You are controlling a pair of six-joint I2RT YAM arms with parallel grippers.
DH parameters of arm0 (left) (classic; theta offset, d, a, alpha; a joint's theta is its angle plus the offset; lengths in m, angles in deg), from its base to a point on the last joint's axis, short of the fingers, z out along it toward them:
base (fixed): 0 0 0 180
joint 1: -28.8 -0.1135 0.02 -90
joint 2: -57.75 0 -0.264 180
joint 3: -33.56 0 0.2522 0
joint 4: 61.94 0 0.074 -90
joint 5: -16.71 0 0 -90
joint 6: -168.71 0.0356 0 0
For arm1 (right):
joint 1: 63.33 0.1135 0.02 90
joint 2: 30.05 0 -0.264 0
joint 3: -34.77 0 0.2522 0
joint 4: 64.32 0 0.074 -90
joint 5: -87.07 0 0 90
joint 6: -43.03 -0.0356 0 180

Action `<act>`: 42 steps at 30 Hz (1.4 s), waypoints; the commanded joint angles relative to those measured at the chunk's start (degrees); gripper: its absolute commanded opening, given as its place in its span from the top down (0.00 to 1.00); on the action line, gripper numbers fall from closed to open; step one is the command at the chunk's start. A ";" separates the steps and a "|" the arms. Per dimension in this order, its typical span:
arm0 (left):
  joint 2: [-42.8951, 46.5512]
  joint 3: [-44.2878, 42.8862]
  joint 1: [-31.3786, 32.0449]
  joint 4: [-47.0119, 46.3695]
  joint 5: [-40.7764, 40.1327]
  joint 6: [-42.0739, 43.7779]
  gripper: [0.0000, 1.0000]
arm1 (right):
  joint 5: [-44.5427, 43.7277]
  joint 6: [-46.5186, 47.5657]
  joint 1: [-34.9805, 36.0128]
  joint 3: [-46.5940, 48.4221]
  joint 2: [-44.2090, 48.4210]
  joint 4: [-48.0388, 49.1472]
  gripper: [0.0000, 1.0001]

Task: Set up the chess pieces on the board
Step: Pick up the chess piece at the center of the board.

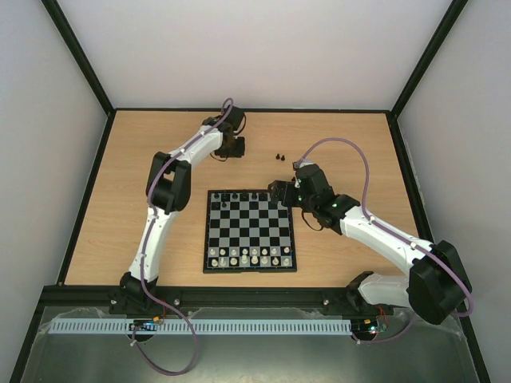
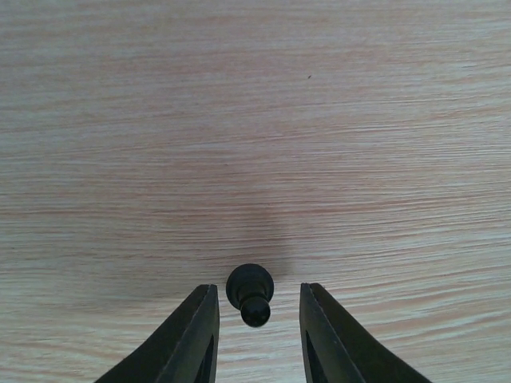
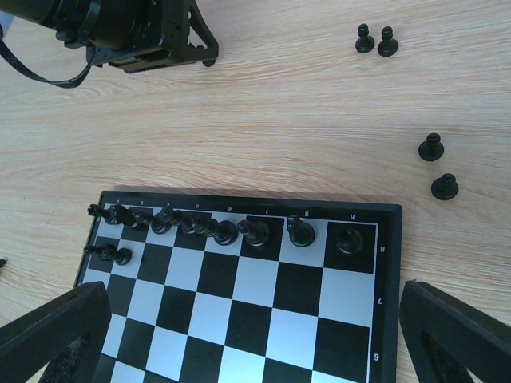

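The board [image 1: 248, 231] lies mid-table. In the right wrist view the board's [image 3: 383, 239] far row holds several black pieces [image 3: 257, 231], and one black pawn [image 3: 120, 255] stands in the second row. Four loose black pawns stand on the table beyond the board: a pair [image 3: 375, 40] and two singles [image 3: 432, 147], [image 3: 445, 187]. The pair shows from above [image 1: 279, 156]. My left gripper [image 2: 255, 323] is open and low over the table, with another black pawn [image 2: 250, 291] standing between its fingers, untouched. My right gripper [image 3: 254, 323] is wide open and empty above the board's far right corner.
Pale chess pieces [image 1: 247, 255] fill the board's two near rows. The left gripper's body [image 3: 144, 32] sits beyond the board's far left corner. Bare wood surrounds the board, with black-framed walls [image 1: 80, 199] at the table's sides and back.
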 commanded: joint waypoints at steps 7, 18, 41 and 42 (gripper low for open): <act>-2.01 -3.68 -0.39 2.57 -0.89 0.16 0.76 | 0.18 0.79 -0.11 0.31 -0.60 -0.82 0.00; -2.23 -4.06 -0.65 2.23 -0.77 0.07 0.81 | 0.16 0.83 -0.08 0.40 -0.79 -0.84 0.00; 6.43 4.56 -0.10 0.36 -2.01 0.51 0.98 | 0.57 0.79 -0.09 0.49 -1.44 -0.69 0.00; 7.65 5.13 0.08 0.38 -2.19 0.47 0.98 | 0.57 0.79 -0.08 0.49 -1.40 -0.65 0.00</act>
